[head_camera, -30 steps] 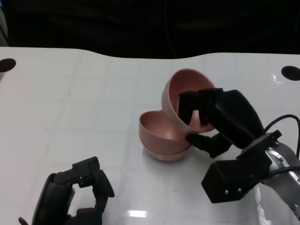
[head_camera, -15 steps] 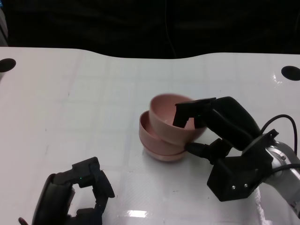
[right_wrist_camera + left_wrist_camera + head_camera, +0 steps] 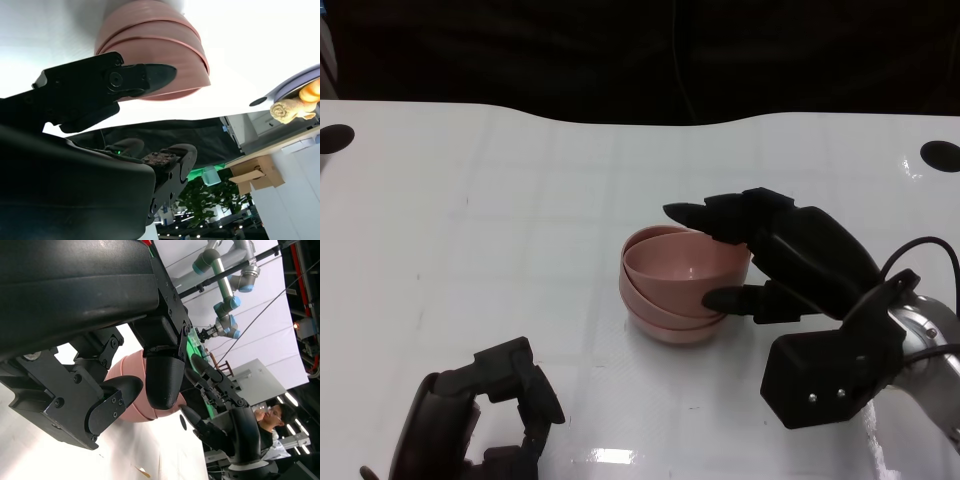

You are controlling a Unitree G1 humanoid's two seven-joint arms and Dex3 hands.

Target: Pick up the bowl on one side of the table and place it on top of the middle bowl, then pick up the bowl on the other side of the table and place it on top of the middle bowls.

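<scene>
The right hand [image 3: 760, 260] is spread open around the stack of pink, round, smooth nested bowls [image 3: 678, 282] near the middle of the white table [image 3: 520, 200], its fingers reaching over the far rim and its thumb beside the near rim; whether any fingertip touches the stack is hard to make out. The left hand [image 3: 485, 420] sits at the near edge, well apart from the bowls and partly cut off, fingers curled in on nothing.

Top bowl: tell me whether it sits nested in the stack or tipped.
Tipped, sitting askew. The top bowl sits mouth-up inside the pink bowls below, its rim tilted against the rim below; the right robot hand is spread around it.
</scene>
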